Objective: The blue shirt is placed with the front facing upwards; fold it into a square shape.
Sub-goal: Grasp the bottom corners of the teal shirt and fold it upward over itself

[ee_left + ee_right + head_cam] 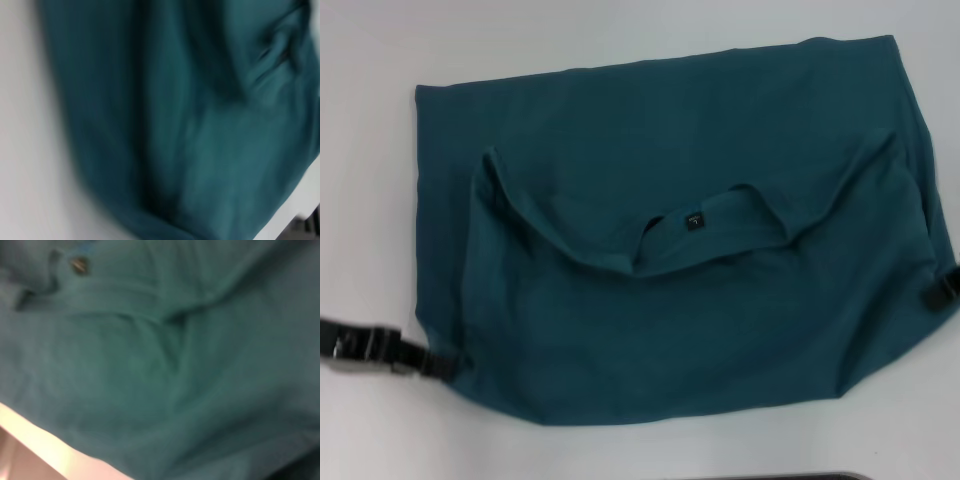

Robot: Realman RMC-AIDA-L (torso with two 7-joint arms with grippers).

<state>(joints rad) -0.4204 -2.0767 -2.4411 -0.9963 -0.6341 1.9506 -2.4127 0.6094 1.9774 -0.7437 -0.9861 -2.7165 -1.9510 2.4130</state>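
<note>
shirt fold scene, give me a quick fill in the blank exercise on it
1. The shirt lies on a ____ table.
2. The small black tag sits inside the ____.
3. The left gripper is at the shirt's near-left ____.
4. The right gripper meets the shirt's ____ edge.

Missing words: white; collar; corner; right

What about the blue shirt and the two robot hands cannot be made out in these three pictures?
- Chest lettering: none shows on the blue shirt; folded cloth covers it in the head view.
- Left hand: its tips are blurred at the shirt's edge.
- Right hand: cut off by the picture's edge.
- Neck tag: print too small.
- Both wrist views: only blurred cloth.
</note>
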